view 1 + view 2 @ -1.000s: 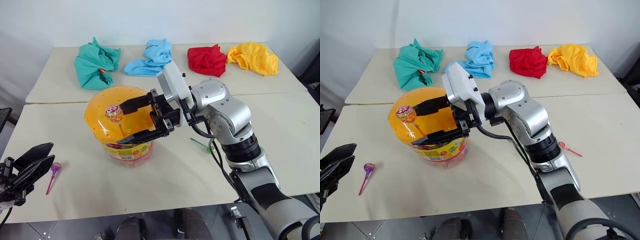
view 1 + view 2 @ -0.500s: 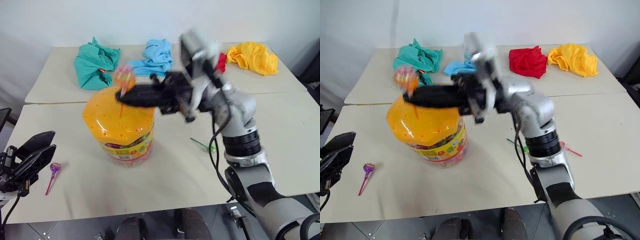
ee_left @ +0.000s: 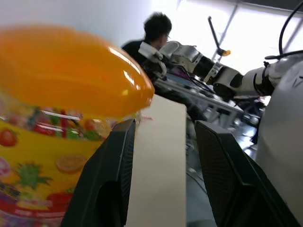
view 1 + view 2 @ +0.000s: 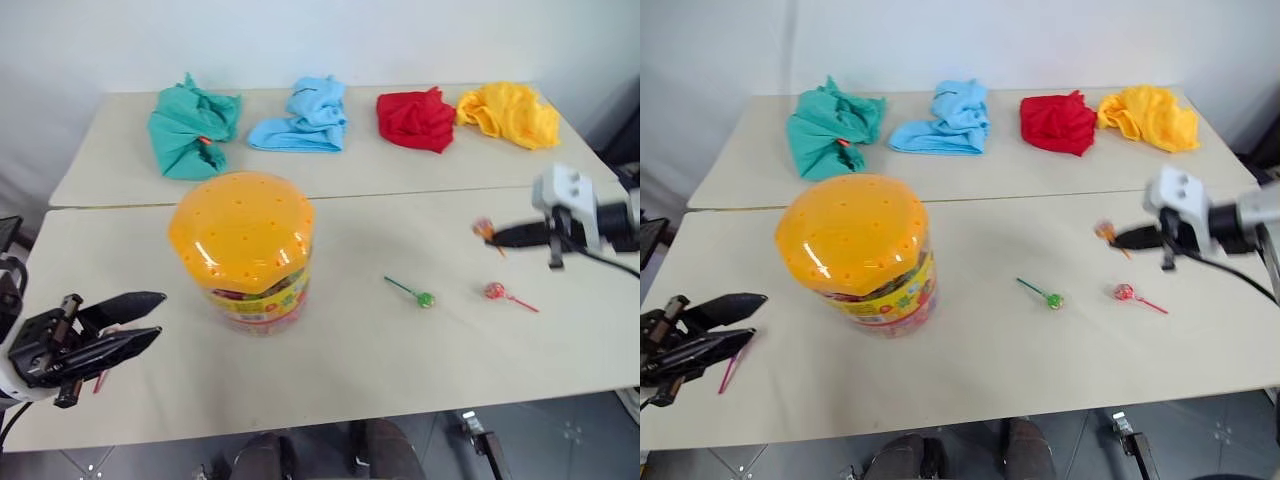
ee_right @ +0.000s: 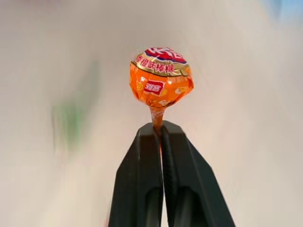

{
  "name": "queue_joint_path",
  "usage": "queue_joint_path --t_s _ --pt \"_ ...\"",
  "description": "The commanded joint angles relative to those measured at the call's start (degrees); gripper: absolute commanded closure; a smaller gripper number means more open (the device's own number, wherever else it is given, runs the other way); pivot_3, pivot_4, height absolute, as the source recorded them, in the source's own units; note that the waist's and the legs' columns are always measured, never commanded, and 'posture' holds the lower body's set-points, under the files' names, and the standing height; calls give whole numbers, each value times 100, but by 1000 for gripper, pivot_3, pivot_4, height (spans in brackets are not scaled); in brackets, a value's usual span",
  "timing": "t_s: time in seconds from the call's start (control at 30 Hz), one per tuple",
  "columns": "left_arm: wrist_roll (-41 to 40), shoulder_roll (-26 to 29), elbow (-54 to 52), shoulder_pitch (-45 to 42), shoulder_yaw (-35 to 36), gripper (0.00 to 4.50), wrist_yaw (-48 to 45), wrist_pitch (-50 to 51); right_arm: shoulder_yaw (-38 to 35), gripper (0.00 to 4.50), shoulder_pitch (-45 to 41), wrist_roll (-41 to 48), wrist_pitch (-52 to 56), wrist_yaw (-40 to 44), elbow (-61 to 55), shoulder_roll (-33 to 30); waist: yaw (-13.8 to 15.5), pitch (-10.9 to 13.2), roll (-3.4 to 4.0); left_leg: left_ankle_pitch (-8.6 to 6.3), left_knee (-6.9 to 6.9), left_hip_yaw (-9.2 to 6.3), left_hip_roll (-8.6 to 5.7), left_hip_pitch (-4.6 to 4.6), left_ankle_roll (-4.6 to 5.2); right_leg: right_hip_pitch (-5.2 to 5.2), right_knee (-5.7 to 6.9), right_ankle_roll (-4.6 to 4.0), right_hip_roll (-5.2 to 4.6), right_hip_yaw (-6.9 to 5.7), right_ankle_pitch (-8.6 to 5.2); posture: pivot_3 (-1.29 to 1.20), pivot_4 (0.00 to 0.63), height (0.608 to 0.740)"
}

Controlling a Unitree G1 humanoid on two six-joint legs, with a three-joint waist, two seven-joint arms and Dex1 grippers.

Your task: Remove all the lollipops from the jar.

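The jar (image 4: 245,250), a clear tub with a domed orange lid and a yellow label, stands left of centre on the near table. Far to the right, my right gripper (image 4: 500,236) hovers above the table, shut on the stick of an orange-wrapped lollipop (image 5: 161,78). A green lollipop (image 4: 424,299) and a red lollipop (image 4: 494,291) lie on the table right of the jar. My left gripper (image 4: 150,315) is open, low at the left and pointing at the jar's side. A pink stick of another lollipop (image 4: 728,370) peeks out beneath it.
Four crumpled cloths lie on the far table: green (image 4: 190,125), blue (image 4: 305,118), red (image 4: 413,118), yellow (image 4: 508,113). A seam (image 4: 400,193) separates the two tables. A person (image 3: 156,33) and another robot arm (image 3: 227,78) appear in the left wrist view's background.
My right gripper shut on the orange lollipop's stick, lifted it out of the jar's lid and swung it far right. My left gripper moved right, towards the jar.
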Motion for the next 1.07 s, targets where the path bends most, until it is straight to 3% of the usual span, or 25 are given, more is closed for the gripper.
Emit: queue_joint_path --t_s 0.03,0.2,0.3,0.47,0.57,0.67,0.8,0.97,1.07 --pt "23 35 -190 20 -7 2381 -89 -34 -243 4466 145 -325 -911 -13 473 -48 -116 5 21 4 1 3 5 9 -7 -1 9 -1 3 1 0 0 150 740" --pt "110 8 -350 132 -124 2381 -112 -34 -434 4466 252 -688 -1816 -522 2186 285 -175 6 25 8 20 11 28 19 -29 3 16 -25 25 9 -14 0 150 740" --pt "138 71 -360 165 -61 2381 -107 -45 -635 3816 234 -563 -1946 -473 2497 426 -168 8 30 5 30 5 39 16 -30 2 21 -28 31 16 -15 0 150 740" --pt "306 86 -125 242 128 2381 476 78 -1304 2179 97 -173 -2759 -908 2230 836 -168 10 34 1 37 -3 52 15 -32 2 26 -28 39 20 -15 0 150 740" --pt "851 -105 28 404 73 2381 595 -238 -1536 1155 88 324 -2215 -718 1376 1138 -175 6 45 -2 38 -2 60 17 -37 1 35 -30 55 30 -16 0 150 740" --pt "1909 -281 395 390 -109 2381 1302 -779 -1382 143 413 1008 -1182 -758 -333 1599 -130 6 47 -7 38 -6 70 18 -46 0 40 -35 67 31 -19 0 150 740" --pt "2901 -649 534 225 -396 2381 2186 -1324 -1037 28 938 1451 -687 -806 -1908 2292 -12 0 43 -18 40 -12 88 23 -66 -1 49 -50 85 22 -26 0 150 740" --pt "2953 -1363 -333 -78 -854 2381 3185 -1316 -820 28 1161 1091 -1282 -632 -1694 2695 238 -2 40 -31 60 -13 70 8 -42 0 44 -48 65 25 -24 0 150 740" --pt "3613 -1366 -262 -204 -1150 2381 3617 -1432 -862 28 1147 1069 -1340 -757 -1544 2842 286 -5 34 -36 81 -9 66 6 -33 4 44 -43 64 32 -21 0 150 740"
